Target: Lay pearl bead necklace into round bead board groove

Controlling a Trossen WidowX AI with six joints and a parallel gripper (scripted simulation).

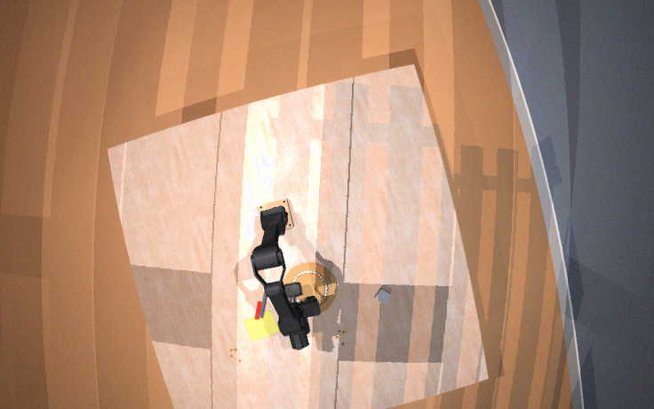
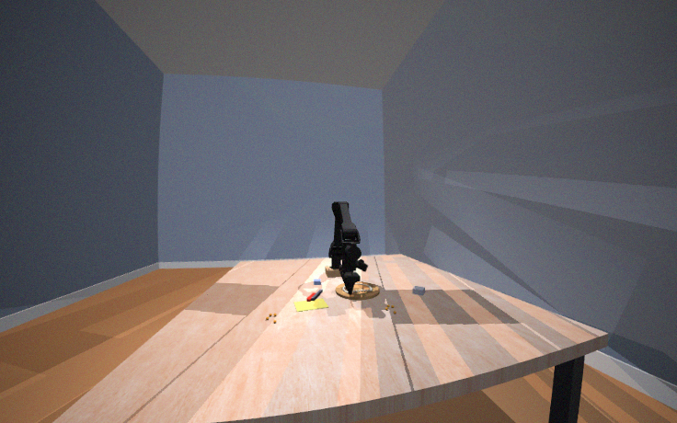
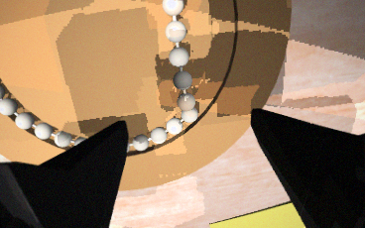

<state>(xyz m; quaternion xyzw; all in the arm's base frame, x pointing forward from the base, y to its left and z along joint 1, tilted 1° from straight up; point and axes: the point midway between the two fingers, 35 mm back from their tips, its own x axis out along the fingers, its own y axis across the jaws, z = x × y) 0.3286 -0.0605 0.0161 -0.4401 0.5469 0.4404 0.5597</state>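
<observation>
The round tan bead board [image 1: 332, 280] [image 2: 375, 292] [image 3: 213, 154] has a thin dark circular groove. The pearl bead necklace [image 1: 326, 288] [image 3: 25, 120] lies on it. In the wrist view its lower left beads follow the groove. Its right side runs nearly straight, inside the groove line, then bends sharply just inside the groove at lower right. My gripper [image 2: 350, 291] [image 3: 189, 122] is open, low over the board's near edge, its fingertips wide apart on either side of that bend. The left finger hides a few beads. In the top view the arm hides the fingers.
A yellow sheet [image 1: 259, 327] [image 2: 311, 305] [image 3: 260, 217] and a red and dark tool [image 1: 259, 309] [image 2: 314, 295] lie left of the board. A grey block [image 1: 382, 295] [image 2: 418, 290] is to the right. A small blue block [image 2: 317, 281] is further back. Small gold beads lie in two groups nearer the front.
</observation>
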